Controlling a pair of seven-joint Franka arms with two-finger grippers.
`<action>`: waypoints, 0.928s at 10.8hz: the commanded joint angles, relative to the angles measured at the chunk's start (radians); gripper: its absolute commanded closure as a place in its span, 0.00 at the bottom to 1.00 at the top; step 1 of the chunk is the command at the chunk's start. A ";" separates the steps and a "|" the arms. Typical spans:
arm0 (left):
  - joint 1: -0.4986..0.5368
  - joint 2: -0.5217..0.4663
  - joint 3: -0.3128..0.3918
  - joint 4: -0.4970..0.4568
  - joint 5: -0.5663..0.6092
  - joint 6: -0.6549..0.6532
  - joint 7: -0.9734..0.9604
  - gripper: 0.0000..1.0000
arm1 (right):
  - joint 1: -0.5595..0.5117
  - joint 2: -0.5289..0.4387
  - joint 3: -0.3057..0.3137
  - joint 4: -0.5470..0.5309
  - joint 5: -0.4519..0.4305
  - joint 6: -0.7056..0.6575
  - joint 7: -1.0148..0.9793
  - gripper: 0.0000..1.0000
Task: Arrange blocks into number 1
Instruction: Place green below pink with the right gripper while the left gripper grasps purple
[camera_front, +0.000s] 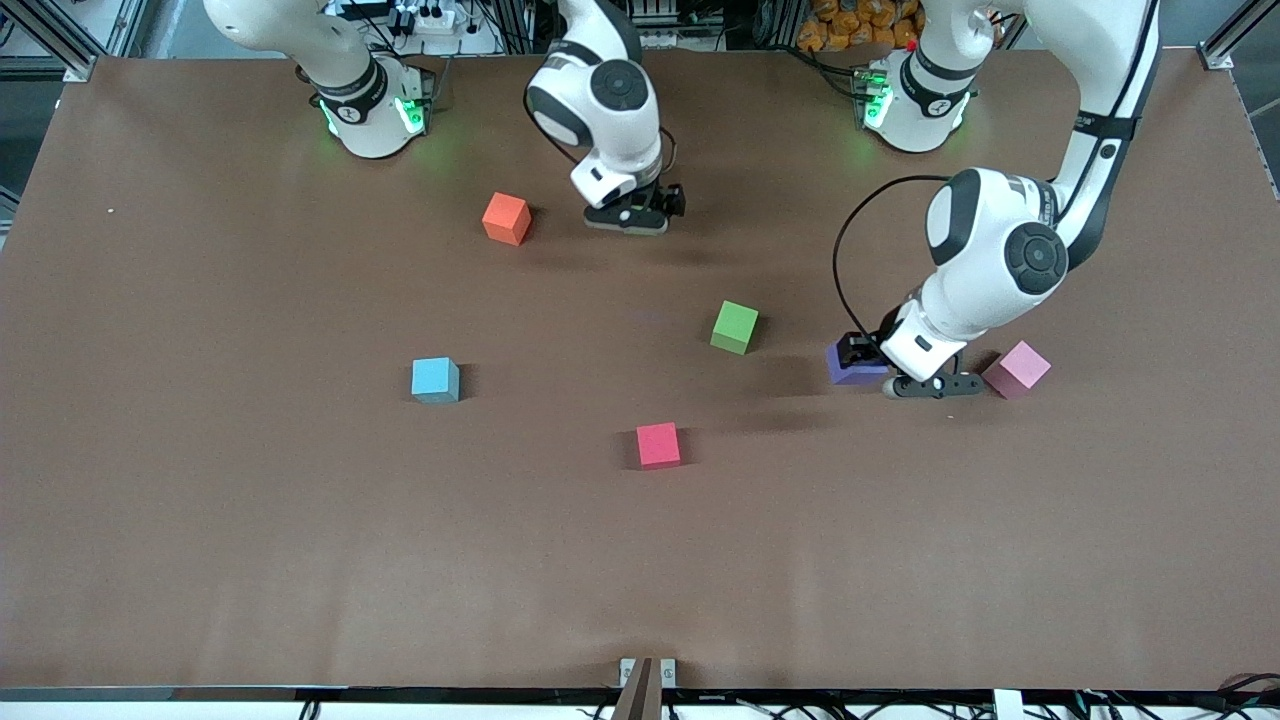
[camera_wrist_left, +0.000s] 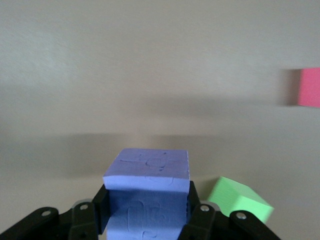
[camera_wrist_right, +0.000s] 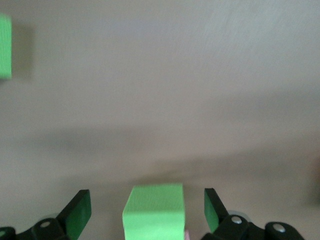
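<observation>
1. Small matte orange cube (camera_front: 506, 218): on the brown tabletop (camera_front: 200, 520), farthest from the front camera.
2. Small matte red cube (camera_front: 658, 445): nearest the camera.
3. Small matte purple cube (camera_front: 850, 366) and small matte pink cube (camera_front: 1017, 368): left arm's end.
4. Small matte light blue cube (camera_front: 435, 380): on the tabletop, left of centre in the front view.

Seven blocks are visible: two green, one green block (camera_front: 735, 327) and a second green block (camera_wrist_right: 154, 210), plus one orange block (camera_front: 506, 218), one light blue block (camera_front: 435, 380), one red block (camera_front: 658, 445), one purple block (camera_front: 850, 368) and one pink block (camera_front: 1017, 368). Two robot arms are in view, the right arm (camera_front: 600, 100) and the left arm (camera_front: 1000, 250).
</observation>
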 joint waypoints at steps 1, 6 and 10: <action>-0.017 -0.019 -0.088 0.072 -0.021 -0.094 -0.175 1.00 | -0.126 -0.041 0.008 0.006 0.012 -0.024 -0.093 0.00; -0.232 0.049 -0.137 0.107 -0.007 -0.085 -0.442 1.00 | -0.427 -0.035 0.006 0.120 0.006 -0.195 -0.406 0.00; -0.390 0.159 -0.137 0.107 -0.007 -0.005 -0.547 1.00 | -0.584 0.033 0.006 0.146 -0.164 -0.166 -0.566 0.00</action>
